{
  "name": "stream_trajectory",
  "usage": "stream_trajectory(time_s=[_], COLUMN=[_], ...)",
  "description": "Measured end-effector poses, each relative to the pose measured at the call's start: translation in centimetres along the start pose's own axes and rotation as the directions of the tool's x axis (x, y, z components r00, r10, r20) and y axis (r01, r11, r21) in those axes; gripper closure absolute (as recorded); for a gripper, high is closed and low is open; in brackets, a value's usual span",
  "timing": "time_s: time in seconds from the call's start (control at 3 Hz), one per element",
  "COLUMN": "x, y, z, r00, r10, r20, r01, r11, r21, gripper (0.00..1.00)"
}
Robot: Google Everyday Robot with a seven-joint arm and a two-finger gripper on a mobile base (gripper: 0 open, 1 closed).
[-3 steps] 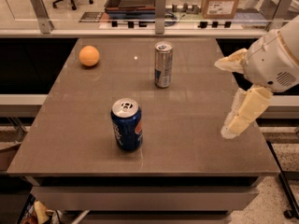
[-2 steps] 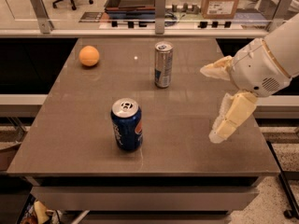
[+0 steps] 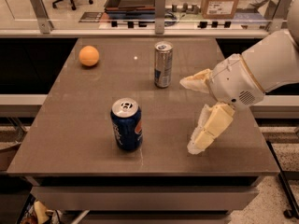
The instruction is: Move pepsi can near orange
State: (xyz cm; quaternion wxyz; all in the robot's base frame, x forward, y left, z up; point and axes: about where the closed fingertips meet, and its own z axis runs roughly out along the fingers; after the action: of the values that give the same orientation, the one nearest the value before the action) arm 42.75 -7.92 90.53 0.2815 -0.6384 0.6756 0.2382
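The pepsi can [image 3: 126, 124], short and dark blue with a silver top, stands upright near the table's front edge, left of centre. The orange [image 3: 88, 56] lies at the table's far left. My gripper [image 3: 189, 115] hangs over the right half of the table, to the right of the pepsi can and apart from it. Its two cream fingers are spread wide, one [image 3: 196, 81] up near the slim can's level, the other [image 3: 208, 128] pointing down at the table. It holds nothing.
A taller slim silver-and-blue can [image 3: 163, 64] stands at the table's far middle, between the orange and my arm. The brown table [image 3: 70, 125] ends close in front. A railing with posts and a cardboard box [image 3: 222, 0] stand behind it.
My gripper has moved left across the table's right side, toward the pepsi can, with its fingers still spread. The cans and the orange have not moved.
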Motion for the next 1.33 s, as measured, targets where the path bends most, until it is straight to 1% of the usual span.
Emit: stream_trajectory(time_s=[0.33,0.67,1.0,1.33], x=[0.0,0.1,-0.6,-1.6], y=[0.0,-0.7,-1.7,-2.5], z=[0.0,0.9,2.2,3.6], r00=[1.000,0.998,0.989,0.971], r10=[0.000,-0.010,-0.039,-0.052], r20=[0.001,0.056,0.141,0.234], r01=[0.000,0.010,0.038,0.051], r11=[1.0000,0.9999,0.9992,0.9986], r21=[0.000,0.004,0.009,0.012], gripper=[0.00,0.00,0.00,0.00])
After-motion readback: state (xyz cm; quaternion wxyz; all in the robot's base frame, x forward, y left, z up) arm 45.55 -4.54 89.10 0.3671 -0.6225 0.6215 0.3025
